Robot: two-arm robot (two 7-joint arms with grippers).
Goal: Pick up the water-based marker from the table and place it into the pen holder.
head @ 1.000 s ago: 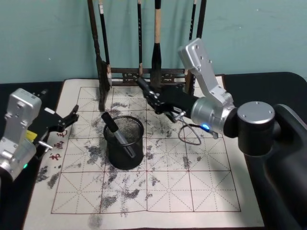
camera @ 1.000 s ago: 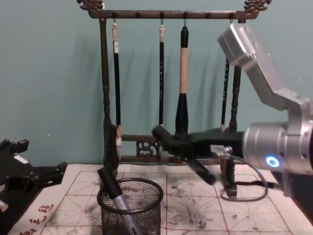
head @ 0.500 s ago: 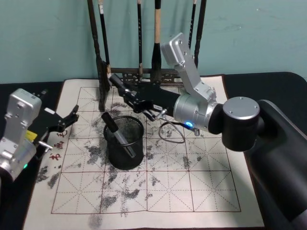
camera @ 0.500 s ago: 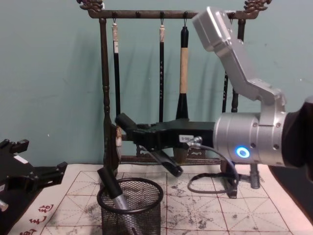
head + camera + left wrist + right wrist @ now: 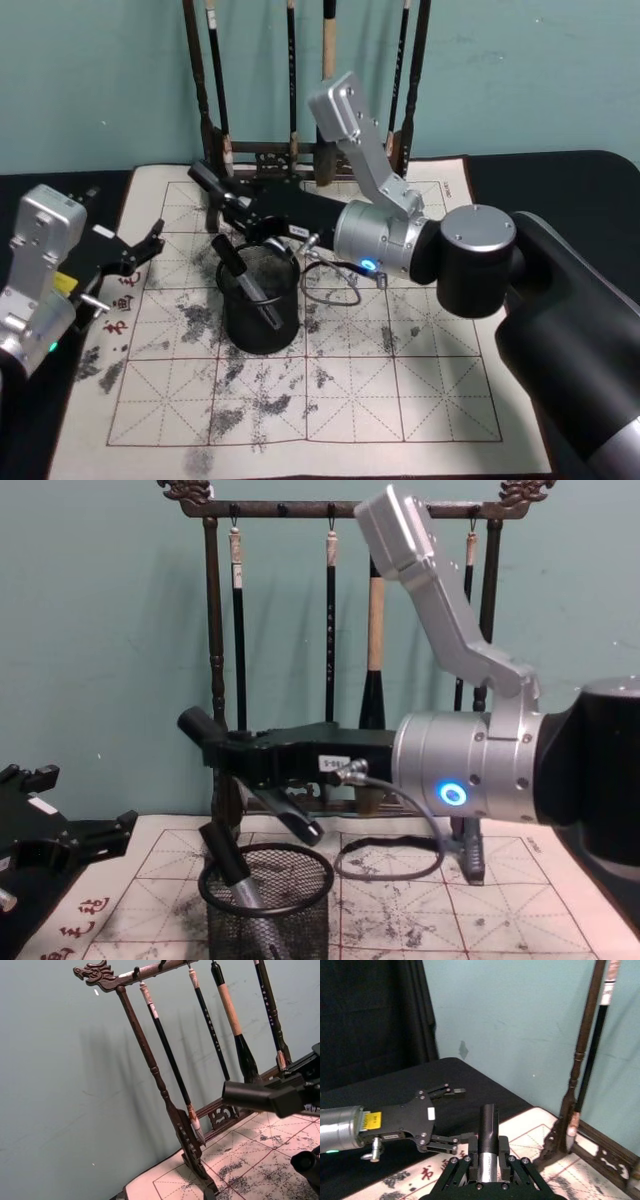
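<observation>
The right gripper has its jaws clamped on the water-based marker near mid-barrel, tilted just above the pen holder. The marker looks light, stiff and smooth, so it may slip. The left gripper rests spread open, apart.

Holder: base cut by chest view's lower edge. Marker in right claw: both ends visible outside claw body. Second pen in holder: lower part veiled by mesh. Rack: top cut off in head view. Left claw: finger gap plainly wide.
</observation>
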